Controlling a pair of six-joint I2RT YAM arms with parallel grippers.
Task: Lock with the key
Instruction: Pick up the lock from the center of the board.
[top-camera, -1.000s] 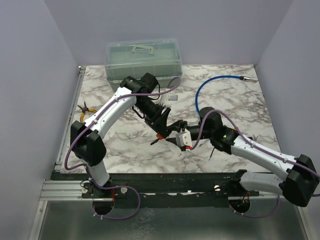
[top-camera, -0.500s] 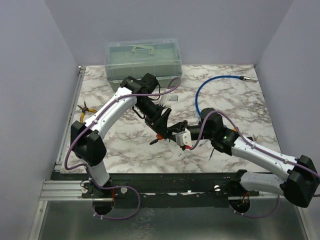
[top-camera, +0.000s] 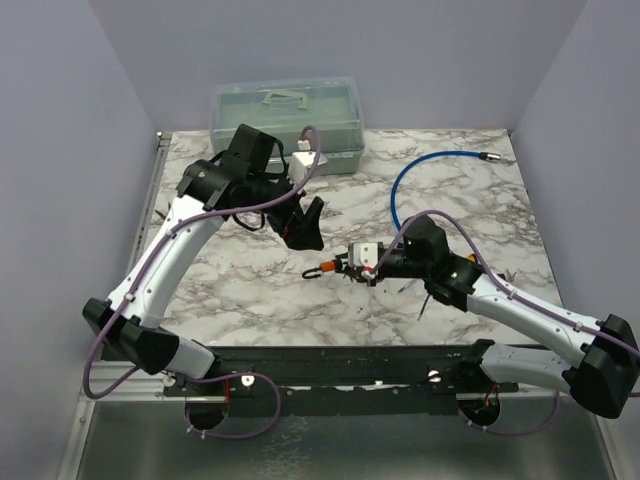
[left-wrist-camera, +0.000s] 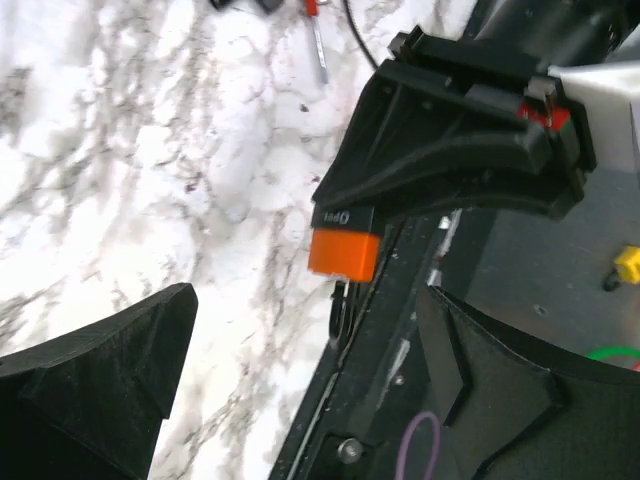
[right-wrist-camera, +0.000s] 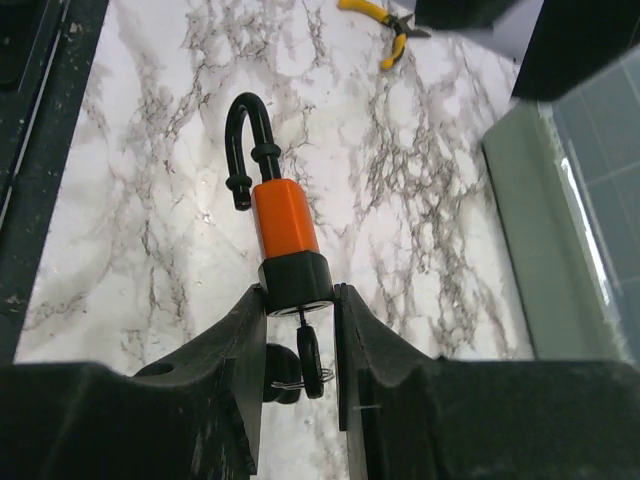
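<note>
- The padlock (right-wrist-camera: 285, 235) has an orange body with a black collar at its base. It is clamped at that collar between the fingers of the right gripper (right-wrist-camera: 298, 300).
- In the top view the padlock (top-camera: 330, 268) sits over the middle of the marble table (top-camera: 470, 220). It lies roughly level, with its shackle end towards the left arm's side.
- The black shackle (right-wrist-camera: 243, 140) stands open: one leg enters the orange body and the other ends free beside it.
- A dark key (right-wrist-camera: 308, 365) on a thin wire ring shows between the right fingers, just below the collar. Whether it is seated in the keyway cannot be told.
- Right jaws: set narrow and gripping the padlock's collar on both sides.
- The left gripper (top-camera: 303, 225) is apart from the padlock, further back on the table. Its jaws are spread wide with nothing between them.
- The left wrist view looks across at the right gripper, with the padlock's orange end showing under it.
- A translucent green lidded box (top-camera: 285, 120) stands at the back edge of the table.
- A blue cable (top-camera: 420, 170) curves across the back right.
- Yellow-handled pliers (top-camera: 172, 222) lie near the left edge.
</note>
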